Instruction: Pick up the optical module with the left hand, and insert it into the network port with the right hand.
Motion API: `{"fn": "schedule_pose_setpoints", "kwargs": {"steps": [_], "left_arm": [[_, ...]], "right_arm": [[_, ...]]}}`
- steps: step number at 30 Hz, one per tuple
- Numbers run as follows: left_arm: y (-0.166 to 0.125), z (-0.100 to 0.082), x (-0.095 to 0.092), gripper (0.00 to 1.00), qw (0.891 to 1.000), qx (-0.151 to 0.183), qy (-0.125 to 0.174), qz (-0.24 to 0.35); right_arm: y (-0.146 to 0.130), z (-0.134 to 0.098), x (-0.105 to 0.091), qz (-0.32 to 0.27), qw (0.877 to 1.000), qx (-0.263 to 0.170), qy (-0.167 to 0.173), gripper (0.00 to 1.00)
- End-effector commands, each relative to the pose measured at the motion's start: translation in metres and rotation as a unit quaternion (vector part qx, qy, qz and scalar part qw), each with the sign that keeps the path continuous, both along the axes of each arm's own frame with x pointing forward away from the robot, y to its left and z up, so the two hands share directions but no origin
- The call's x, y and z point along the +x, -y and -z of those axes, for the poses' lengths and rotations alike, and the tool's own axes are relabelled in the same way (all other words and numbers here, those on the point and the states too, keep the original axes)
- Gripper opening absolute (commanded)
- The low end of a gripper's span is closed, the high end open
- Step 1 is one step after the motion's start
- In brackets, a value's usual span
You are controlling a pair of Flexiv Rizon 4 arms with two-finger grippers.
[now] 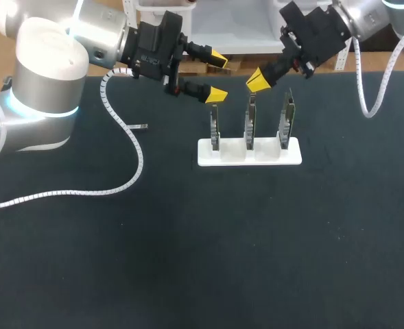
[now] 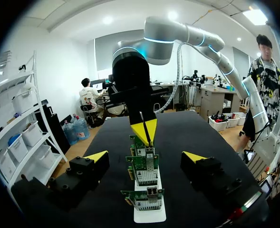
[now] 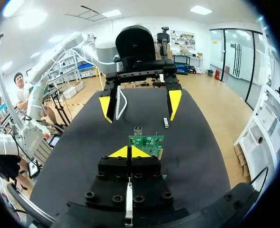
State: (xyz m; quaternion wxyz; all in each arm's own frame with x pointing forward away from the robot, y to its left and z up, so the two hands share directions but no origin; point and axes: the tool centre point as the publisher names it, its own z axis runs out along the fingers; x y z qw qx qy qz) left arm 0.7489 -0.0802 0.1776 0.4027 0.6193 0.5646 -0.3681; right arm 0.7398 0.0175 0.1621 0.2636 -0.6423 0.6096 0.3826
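The optical module (image 1: 138, 126), a small silver bar, lies on the black table left of the card holder; in the right wrist view the module (image 3: 166, 123) lies beyond the cards. Three upright network cards (image 1: 250, 122) stand in a white holder (image 1: 250, 156). My left gripper (image 1: 218, 76) hovers open over the leftmost card, nothing between its fingers. In its own view the left gripper (image 2: 146, 156) looks along the card row (image 2: 143, 167). My right gripper (image 1: 258, 79) is shut with nothing visible in it, above the middle card. Its tips (image 3: 129, 152) sit just before the nearest card (image 3: 146, 141).
The two grippers face each other over the holder, close together; the right gripper (image 2: 144, 130) shows just past the far card. The left arm's white coiled cable (image 1: 129, 147) trails across the table's left side. The black mat (image 1: 256, 247) stretches toward the front.
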Motion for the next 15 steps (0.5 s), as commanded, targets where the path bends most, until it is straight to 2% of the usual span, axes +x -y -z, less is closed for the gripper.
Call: {"fn": "schedule_pose_setpoints", "kwargs": {"steps": [1,15], "left_arm": [[0.001,-0.001,0.000,1.00,1.000,0.003,-0.001,-0.001],[0.001,-0.001,0.000,1.00,1.000,0.003,-0.001,-0.001]], "right_arm": [[0.000,0.005,0.001,0.000,1.000,0.000,-0.003,0.00],[0.001,0.016,0.002,0.001,1.000,0.000,-0.014,0.00]]}}
